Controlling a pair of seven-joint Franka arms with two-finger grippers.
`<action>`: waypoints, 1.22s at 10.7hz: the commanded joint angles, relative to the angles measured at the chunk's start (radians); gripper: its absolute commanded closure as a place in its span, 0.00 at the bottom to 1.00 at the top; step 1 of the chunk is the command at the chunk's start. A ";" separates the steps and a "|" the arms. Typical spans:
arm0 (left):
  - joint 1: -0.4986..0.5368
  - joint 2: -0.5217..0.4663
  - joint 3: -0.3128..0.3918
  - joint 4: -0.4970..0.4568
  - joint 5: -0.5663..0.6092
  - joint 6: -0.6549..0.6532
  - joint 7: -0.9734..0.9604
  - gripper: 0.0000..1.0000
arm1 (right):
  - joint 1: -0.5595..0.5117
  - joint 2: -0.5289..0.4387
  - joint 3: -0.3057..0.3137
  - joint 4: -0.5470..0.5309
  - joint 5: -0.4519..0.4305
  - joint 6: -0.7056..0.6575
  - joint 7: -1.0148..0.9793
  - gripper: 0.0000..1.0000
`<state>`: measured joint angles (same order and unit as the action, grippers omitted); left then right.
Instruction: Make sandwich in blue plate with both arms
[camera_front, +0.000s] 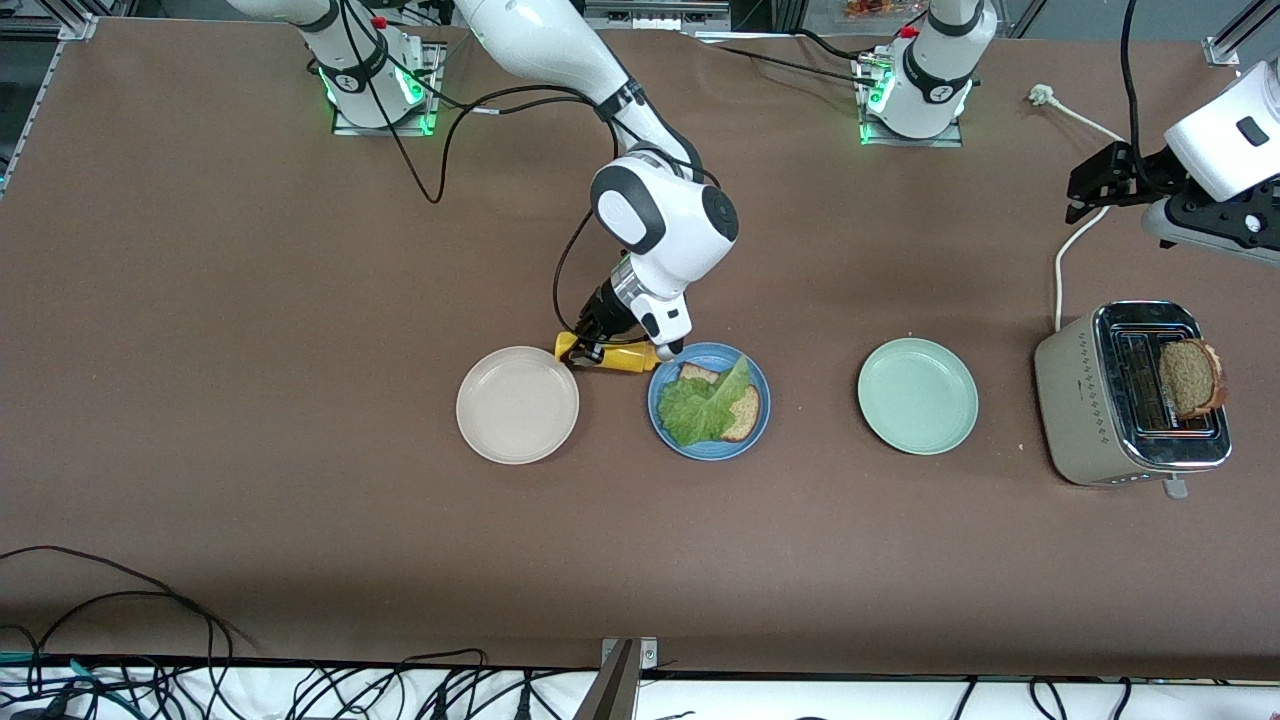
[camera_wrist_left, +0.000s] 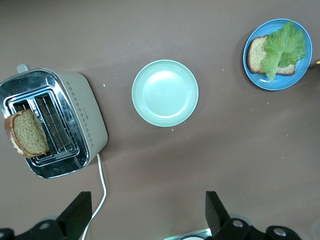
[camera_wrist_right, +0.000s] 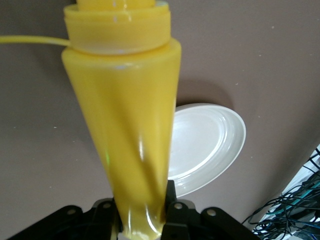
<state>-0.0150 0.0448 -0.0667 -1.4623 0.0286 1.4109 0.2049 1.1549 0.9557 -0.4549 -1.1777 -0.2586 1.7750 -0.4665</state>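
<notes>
The blue plate (camera_front: 662, 425) lies mid-table with one slice of brown bread (camera_front: 747, 415) on it and a green lettuce leaf (camera_front: 705, 405) over the slice. A second slice (camera_front: 1190, 378) stands in the toaster (camera_front: 1075, 400). My right gripper (camera_front: 590, 345) is shut on a yellow squeeze bottle (camera_front: 615, 357), held sideways low beside the blue plate's rim. In the right wrist view the bottle (camera_wrist_right: 125, 125) fills the gap of the gripper (camera_wrist_right: 140, 220). My left gripper (camera_front: 1085, 190) is open and empty, high over the table by the toaster. The left wrist view shows the gripper (camera_wrist_left: 147, 200), plate (camera_wrist_left: 280, 86), lettuce (camera_wrist_left: 285, 47) and toaster slice (camera_wrist_left: 30, 134).
A beige-white plate (camera_front: 517, 405) lies toward the right arm's end from the blue plate. A pale green plate (camera_front: 917, 396) lies between the blue plate and the toaster. A white power cord (camera_front: 1062, 255) runs from the toaster toward the bases. Black cables lie along the near edge.
</notes>
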 joint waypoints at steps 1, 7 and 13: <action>-0.005 0.003 0.002 0.022 -0.019 -0.032 -0.007 0.00 | 0.006 0.021 -0.013 0.046 -0.021 -0.031 0.009 1.00; -0.011 0.001 -0.001 0.020 -0.019 -0.038 -0.010 0.00 | -0.104 -0.091 -0.010 0.009 0.294 0.017 -0.013 1.00; -0.006 0.003 0.001 0.022 -0.019 -0.038 -0.010 0.00 | -0.478 -0.377 0.183 -0.247 0.650 0.080 -0.320 1.00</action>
<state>-0.0194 0.0446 -0.0670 -1.4619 0.0282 1.3938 0.2048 0.7788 0.7121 -0.3721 -1.2663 0.3657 1.8118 -0.6798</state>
